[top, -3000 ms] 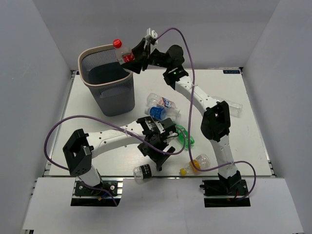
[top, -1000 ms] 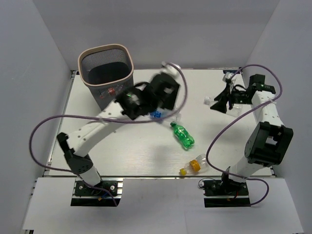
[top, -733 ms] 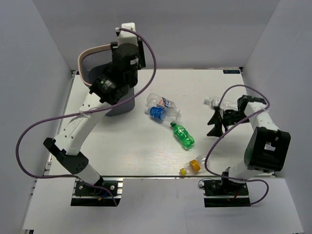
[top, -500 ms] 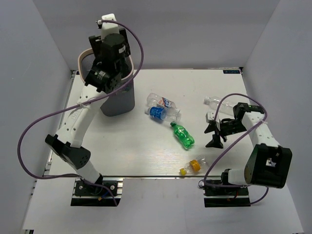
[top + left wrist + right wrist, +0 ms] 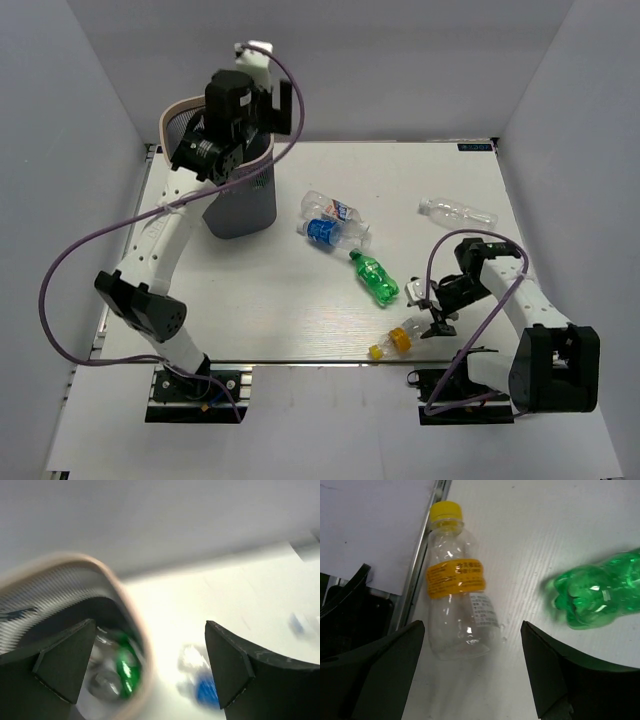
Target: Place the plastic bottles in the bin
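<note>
Right end effector point(image 5: 471, 626) near yellow-capped bottle point(image 5: 456, 580), edge-side.

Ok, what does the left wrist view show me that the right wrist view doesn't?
Only the left wrist: the bin, with a green bottle and a clear bottle inside it, plus a blurred blue-labelled bottle on the table. Only the right wrist: the yellow-capped bottle lying flat ahead of the right gripper, and the end of a second green bottle. Shared: the white table, and open, empty fingers, since the left gripper is open too.
</note>
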You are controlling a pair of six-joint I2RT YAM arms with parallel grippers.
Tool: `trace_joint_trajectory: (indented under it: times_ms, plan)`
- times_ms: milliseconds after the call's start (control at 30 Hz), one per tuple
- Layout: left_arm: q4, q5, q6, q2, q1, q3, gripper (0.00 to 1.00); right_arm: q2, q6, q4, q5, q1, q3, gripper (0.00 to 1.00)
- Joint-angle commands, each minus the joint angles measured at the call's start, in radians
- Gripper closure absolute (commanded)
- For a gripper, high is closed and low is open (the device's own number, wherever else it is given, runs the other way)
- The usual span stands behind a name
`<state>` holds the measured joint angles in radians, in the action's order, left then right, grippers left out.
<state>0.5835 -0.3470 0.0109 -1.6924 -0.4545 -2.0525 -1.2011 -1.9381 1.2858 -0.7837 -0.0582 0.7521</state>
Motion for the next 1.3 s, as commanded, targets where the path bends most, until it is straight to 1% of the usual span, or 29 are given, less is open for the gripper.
trace_joint_trajectory:
  times_ms: [0, 67, 100, 133, 200, 300, 333, 400, 433, 533, 567, 600, 633, 667, 700, 800, 833, 867, 900, 933, 967, 1000, 1033, 1067, 1100, 1133, 1167, 1200, 1267]
  plan:
    - [0.076, 0.474, -0.011, 0.121, -0.041, 0.168, 0.0, 0.024, -0.15, -0.011, 0.057, -0.031, -0.048, 0.16]
    - [0.044, 0.523, 0.038, 0.196, -0.053, 0.311, 0.0, 0.037, -0.104, -0.069, 0.077, -0.051, -0.1, 0.18]
    - [0.023, 0.523, 0.063, 0.238, -0.067, 0.46, 0.0, 0.058, -0.085, -0.119, 0.078, -0.058, -0.114, 0.18]
    - [-0.028, 0.537, 0.099, 0.328, -0.067, 0.532, 0.0, 0.064, -0.05, -0.147, 0.099, -0.081, -0.153, 0.18]
    - [-0.04, 0.537, 0.133, 0.4, -0.085, 0.688, 0.0, 0.08, 0.009, -0.238, 0.115, -0.097, -0.18, 0.18]
    - [-0.03, 0.537, 0.175, 0.482, -0.096, 0.811, 0.0, 0.071, 0.082, -0.342, 0.168, -0.13, -0.232, 0.21]
    - [-0.019, 0.549, 0.175, 0.491, -0.096, 0.836, 0.0, 0.069, 0.099, -0.37, 0.175, -0.14, -0.237, 0.24]
    - [-0.019, 0.562, 0.202, 0.504, -0.118, 0.906, 0.0, 0.063, 0.155, -0.422, 0.184, -0.15, -0.237, 0.39]
    - [-0.031, 0.562, 0.218, 0.504, -0.118, 0.945, 0.0, 0.06, 0.166, -0.425, 0.187, -0.155, -0.223, 0.53]
    - [-0.056, 0.571, 0.244, 0.504, -0.136, 1.003, 0.0, 0.072, 0.183, -0.402, 0.16, -0.15, -0.182, 0.68]
    - [-0.065, 0.571, 0.256, 0.504, -0.148, 1.015, 0.0, 0.077, 0.176, -0.358, 0.15, -0.146, -0.127, 0.76]
    - [-0.065, 0.571, 0.256, 0.504, -0.148, 1.026, 0.0, 0.084, 0.15, -0.294, 0.138, -0.143, -0.1, 0.79]
    - [-0.065, 0.571, 0.256, 0.514, -0.157, 1.041, 0.0, 0.106, 0.133, -0.261, 0.079, -0.141, -0.074, 0.79]
    - [-0.056, 0.562, 0.265, 0.514, -0.158, 1.051, 0.0, 0.11, 0.127, -0.193, 0.055, -0.138, 0.037, 0.8]
    - [-0.056, 0.562, 0.265, 0.525, -0.167, 1.06, 0.0, 0.123, 0.12, -0.137, 0.029, -0.138, 0.079, 0.82]
    - [-0.031, 0.537, 0.276, 0.565, -0.167, 1.103, 0.0, 0.141, 0.203, -0.164, -0.113, -0.138, 0.304, 0.83]
    - [-0.031, 0.522, 0.276, 0.577, -0.176, 1.129, 0.0, 0.138, 0.36, -0.295, -0.124, -0.14, 0.328, 0.83]
    - [-0.021, 0.522, 0.287, 0.602, -0.176, 1.143, 0.0, 0.138, 0.439, -0.366, -0.137, -0.143, 0.346, 0.83]
    - [-0.02, 0.522, 0.3, 0.612, -0.176, 1.17, 0.0, 0.133, 0.584, -0.429, -0.135, -0.141, 0.375, 0.83]
    - [-0.031, 0.522, 0.313, 0.622, -0.176, 1.184, 0.0, 0.12, 0.729, -0.668, -0.128, -0.144, 0.38, 0.83]
    - [-0.049, 0.531, 0.323, 0.631, -0.176, 1.198, 0.0, 0.109, 0.858, -0.745, -0.115, -0.146, 0.382, 0.83]
    - [-0.06, 0.531, 0.345, 0.643, -0.176, 1.225, 0.0, 0.085, 0.916, -0.886, -0.092, -0.153, 0.397, 0.83]
    - [-0.071, 0.54, 0.354, 0.643, -0.185, 1.239, 0.0, 0.049, 0.973, -0.948, -0.086, -0.161, 0.408, 0.83]
    - [-0.083, 0.54, 0.363, 0.643, -0.185, 1.252, 0.0, 0.031, 1.124, -1.123, -0.074, -0.169, 0.435, 0.83]
    - [-0.105, 0.551, 0.374, 0.652, -0.185, 1.262, 0.0, -0.051, 1.174, -1.173, -0.059, -0.207, 0.476, 0.83]
    - [-0.105, 0.551, 0.374, 0.652, -0.194, 1.278, 0.0, -0.08, 1.287, -1.263, -0.049, -0.219, 0.499, 0.83]
    - [-0.119, 0.56, 0.374, 0.652, -0.194, 1.278, 0.0, -0.107, 1.312, -1.348, -0.037, -0.236, 0.554, 0.83]
    - [-0.128, 0.56, 0.374, 0.642, -0.194, 1.287, 0.0, -0.206, 1.335, -1.378, -0.023, -0.293, 0.622, 0.83]
    - [-0.128, 0.569, 0.374, 0.631, -0.205, 1.298, 0.0, -0.274, 1.407, -1.442, -0.005, -0.34, 0.746, 0.83]
